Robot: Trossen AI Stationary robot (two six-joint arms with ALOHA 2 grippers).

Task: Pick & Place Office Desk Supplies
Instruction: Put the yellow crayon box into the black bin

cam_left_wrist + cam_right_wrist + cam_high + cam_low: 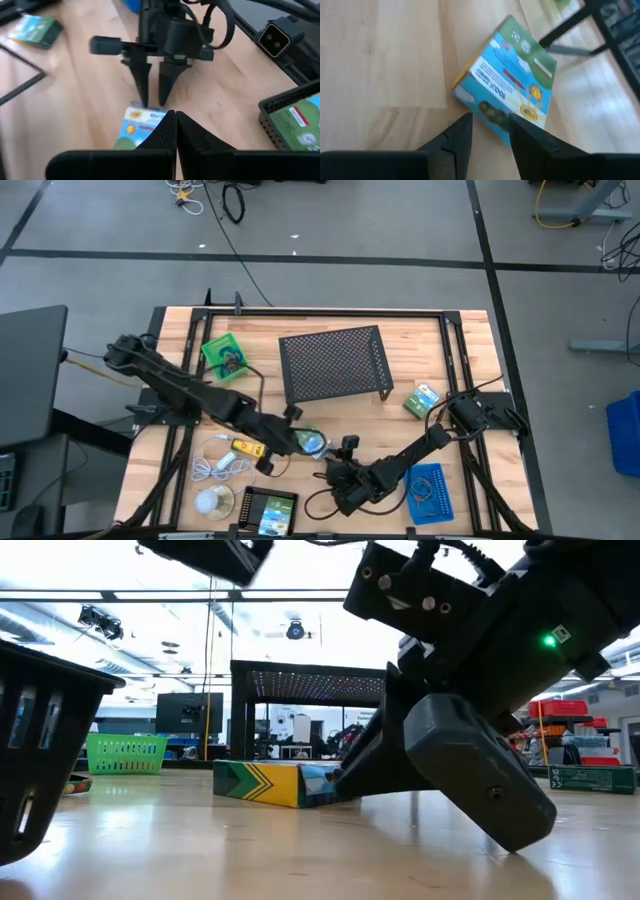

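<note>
both grippers meet at a packet mid-table

left gripper [175, 125] pressed together, touching the packet [505, 85]; right gripper [490, 125] spread, tips just at its edge, packet flat on the table [330, 395].

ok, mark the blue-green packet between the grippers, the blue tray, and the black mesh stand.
blue-green packet [507, 80]: right wrist view, printed top face.
blue tray [444, 502]: high view, right rim.
black mesh stand [333, 361]: high view, perforated top.

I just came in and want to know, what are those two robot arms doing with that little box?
Both arms meet over a green-blue packet in the middle of the table. The right gripper has its fingers open around the packet's edge. The left gripper is shut, right by the packet's other end.
</note>
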